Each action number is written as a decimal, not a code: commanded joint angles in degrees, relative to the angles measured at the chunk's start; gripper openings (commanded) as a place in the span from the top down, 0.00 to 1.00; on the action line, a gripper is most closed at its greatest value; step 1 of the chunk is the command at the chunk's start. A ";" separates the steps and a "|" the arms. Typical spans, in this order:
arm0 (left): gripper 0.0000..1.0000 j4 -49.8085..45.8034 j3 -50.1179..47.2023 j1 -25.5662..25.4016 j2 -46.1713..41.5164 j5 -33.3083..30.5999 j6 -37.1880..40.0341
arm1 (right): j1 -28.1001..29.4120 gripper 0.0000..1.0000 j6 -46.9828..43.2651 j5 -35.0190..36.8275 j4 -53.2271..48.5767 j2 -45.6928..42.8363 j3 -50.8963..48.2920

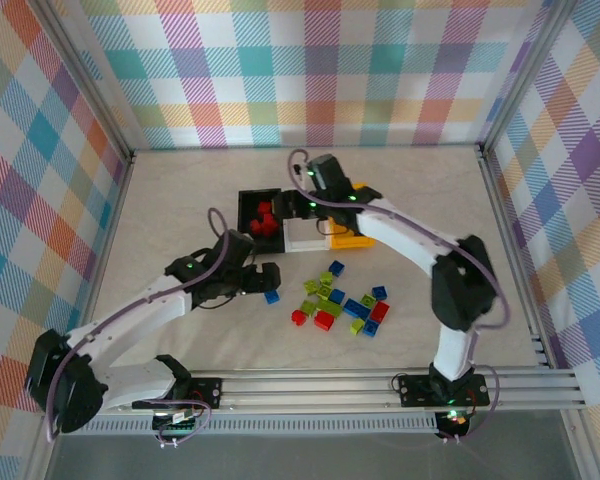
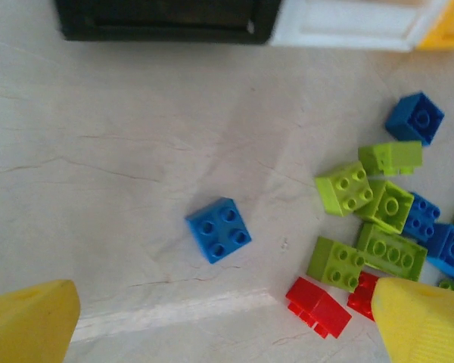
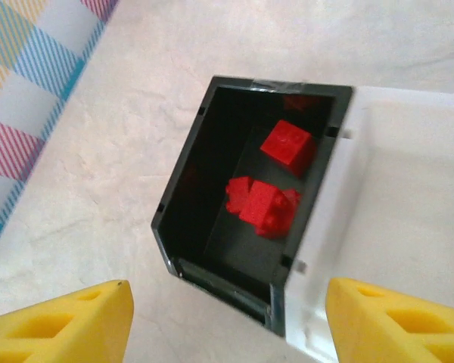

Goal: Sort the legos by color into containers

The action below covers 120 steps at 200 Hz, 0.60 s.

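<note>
Left hand [image 2: 227, 321] is spread wide with nothing between its yellow fingers [image 2: 30, 321]. It hangs low over the surface [image 2: 121, 151] on the robot's side of the black bin [image 2: 159, 19]. A lone blue brick [image 2: 218, 229] lies studs up between that hand and the black bin, just ahead of the fingers and not touching either one.

Right hand [image 3: 227, 325] is spread wide too, holding nothing, and hovers over the black bin. Inside the bin are a few red bricks [image 3: 271, 203]: one on its own, the others in a small heap.

The white bin [image 3: 408, 189] is pressed against the black bin's right side, and the orange-yellow bin [image 1: 352, 238] sits just past the white one. The loose legos [image 1: 340, 300], a mix of red, blue and lime, are scattered on the surface toward the robot and to the right of the black bin.
</note>
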 commanded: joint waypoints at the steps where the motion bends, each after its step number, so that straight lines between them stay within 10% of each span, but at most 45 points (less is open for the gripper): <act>1: 0.09 2.41 1.52 -2.37 4.28 0.93 -0.11 | -0.69 0.30 1.37 0.48 3.74 -8.11 -9.51; 120: 0.36 5.72 3.92 -2.18 25.69 1.31 -5.64 | -1.58 0.29 2.26 7.63 3.18 -36.25 -35.23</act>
